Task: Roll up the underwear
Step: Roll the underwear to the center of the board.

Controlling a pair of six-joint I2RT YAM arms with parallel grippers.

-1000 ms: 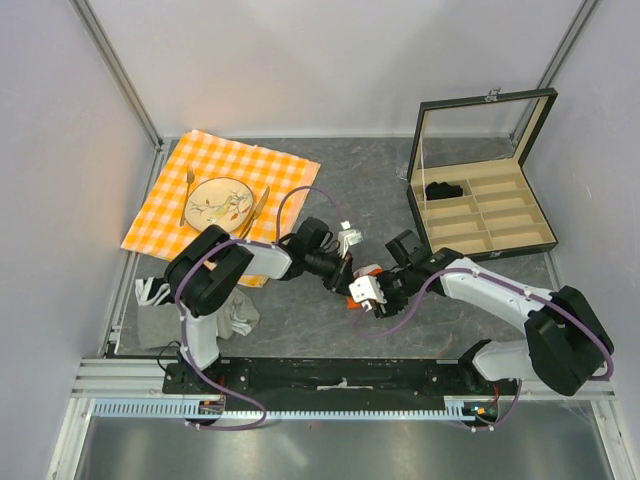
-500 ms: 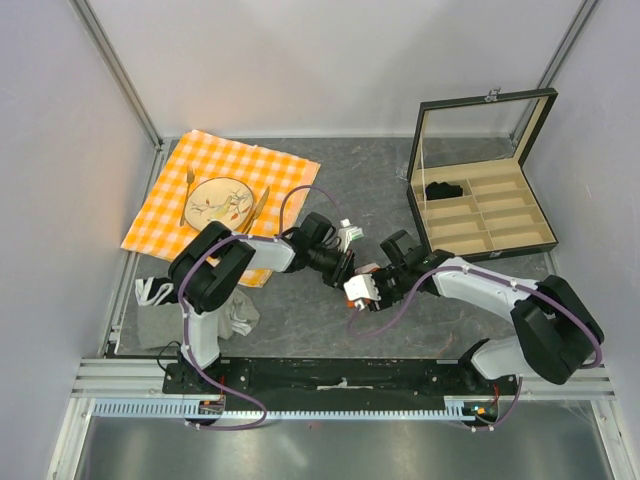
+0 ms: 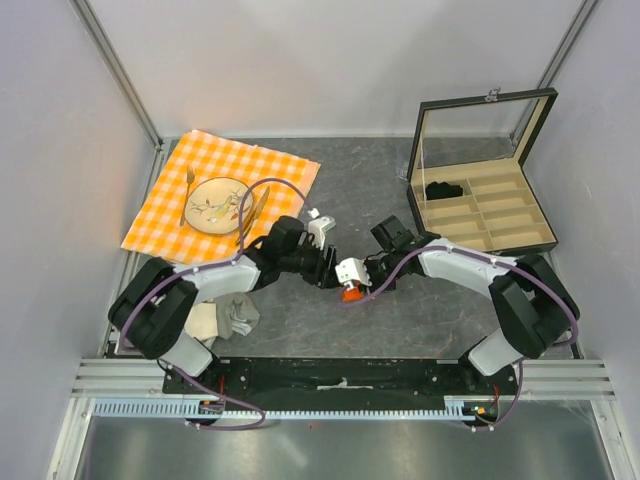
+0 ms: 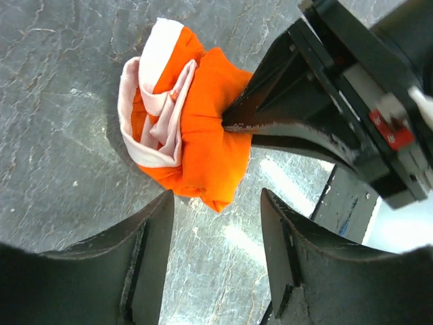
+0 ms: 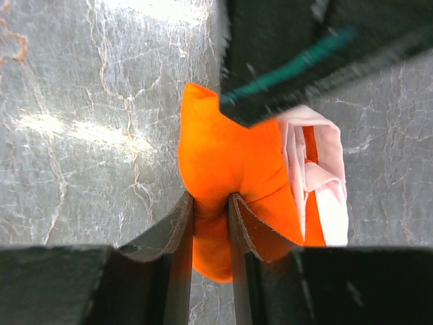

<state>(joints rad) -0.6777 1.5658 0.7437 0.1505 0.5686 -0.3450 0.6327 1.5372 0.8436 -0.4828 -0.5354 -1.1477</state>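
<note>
Two pairs of fingers meet at one small bundle. The left fingers stand wide with nothing between them. A second ago they were nearly closed at the fabric, so they have just let go. The right fingers, wider a second ago, have narrowed to a tight pinch on a fold of the underwear, and orange cloth bulges out either side of their tips. The hold has therefore passed from left to right. In the overhead view both arms have also drifted a little toward 11 o'clock.

Judging by the bunched shape and the white trim coiled at one end, the roll looks largely formed. The right-hand pinch probably keeps it from springing open while the left is free to reposition.

Seen from the left wrist, the underwear lies just beyond the open tips at 12 o'clock. Its near corner dips between them, though I cannot tell whether it brushes one. The right fingers enter from 2 o'clock.

From overhead, the bundle rests near the middle of the grey tabletop. The compartment box sits well apart at 2 o'clock, and the checkered cloth at 10 o'clock.
</note>
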